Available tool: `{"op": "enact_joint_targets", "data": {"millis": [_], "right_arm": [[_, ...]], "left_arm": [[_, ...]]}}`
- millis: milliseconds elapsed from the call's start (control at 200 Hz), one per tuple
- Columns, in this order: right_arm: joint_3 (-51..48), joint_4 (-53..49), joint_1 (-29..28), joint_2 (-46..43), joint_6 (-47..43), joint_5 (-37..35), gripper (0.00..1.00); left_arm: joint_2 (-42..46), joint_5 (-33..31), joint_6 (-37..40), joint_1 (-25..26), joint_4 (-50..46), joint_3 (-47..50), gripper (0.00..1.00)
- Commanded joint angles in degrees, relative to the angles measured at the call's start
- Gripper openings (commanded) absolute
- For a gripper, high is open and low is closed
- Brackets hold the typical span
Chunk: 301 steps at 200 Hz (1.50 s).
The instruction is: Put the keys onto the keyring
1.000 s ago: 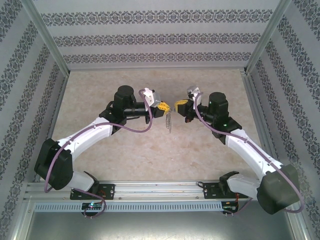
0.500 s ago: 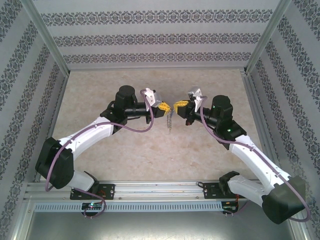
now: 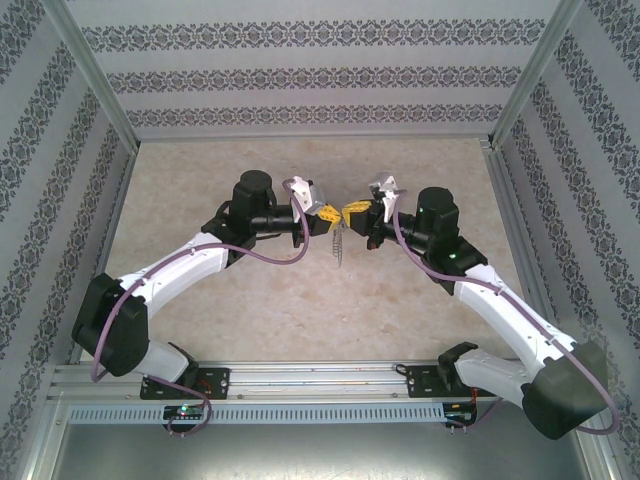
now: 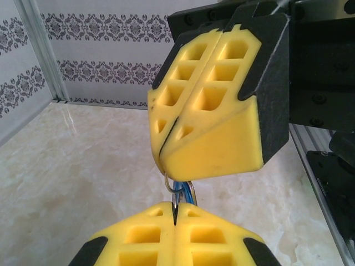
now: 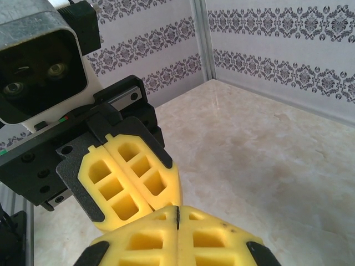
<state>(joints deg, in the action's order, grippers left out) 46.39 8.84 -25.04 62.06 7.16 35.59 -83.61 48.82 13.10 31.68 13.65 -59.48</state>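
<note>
Above the table's middle, my left gripper (image 3: 328, 214) and right gripper (image 3: 350, 211) nearly meet tip to tip, both shut. In the left wrist view my left gripper (image 4: 175, 209) pinches the grey keyring (image 4: 192, 193), whose thin chain (image 3: 340, 245) hangs straight down. The keys' blue tag (image 4: 181, 192) shows in the narrow gap between the two grippers. A small wire ring (image 4: 167, 185) comes out of the seam of the right gripper (image 4: 162, 159) just above. The key itself is hidden inside the yellow pads. In the right wrist view my right gripper (image 5: 177, 209) is close to the left one's fingers (image 5: 130, 177).
The beige marble-patterned tabletop (image 3: 250, 290) lies under both arms. Patterned walls with metal corner posts (image 3: 95, 80) close in the back and sides. A metal rail (image 3: 320, 380) carries the arm bases at the near edge.
The right gripper has moved left toward the left gripper, narrowing the gap until the yellow tips nearly meet. The left arm has barely shifted, and the chain still hangs below.
</note>
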Motion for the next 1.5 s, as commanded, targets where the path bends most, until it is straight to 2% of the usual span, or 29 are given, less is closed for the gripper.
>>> {"op": "enact_joint_targets", "data": {"millis": [0,305,650,1044,1244,1499], "right_arm": [[0.79,0.67,-1.02,0.36,-0.94,0.98,0.00],[-0.95,-0.40,-1.42,-2.19,-0.68,-0.03,0.00],[-2.25,0.21,-1.24,0.40,-1.79,-1.97,0.00],[-5.65,4.66,3.12,2.21,0.23,-3.13,0.00],[-6.22,5.67,4.37,2.69,1.77,-1.74,0.00],[-6.93,8.15,5.04,4.47,5.19,2.70,0.00]], "left_arm": [[0.13,0.83,1.13,0.84,1.25,-2.22,0.00],[0.22,0.66,1.14,0.86,1.64,-2.13,0.00],[0.67,1.50,0.02,0.90,3.16,-1.73,0.00],[1.39,2.17,-1.06,0.88,4.88,-0.88,0.00],[1.42,1.87,-1.49,0.84,6.00,-0.49,0.00],[1.61,-1.08,-3.82,0.92,12.00,1.65,0.00]]}}
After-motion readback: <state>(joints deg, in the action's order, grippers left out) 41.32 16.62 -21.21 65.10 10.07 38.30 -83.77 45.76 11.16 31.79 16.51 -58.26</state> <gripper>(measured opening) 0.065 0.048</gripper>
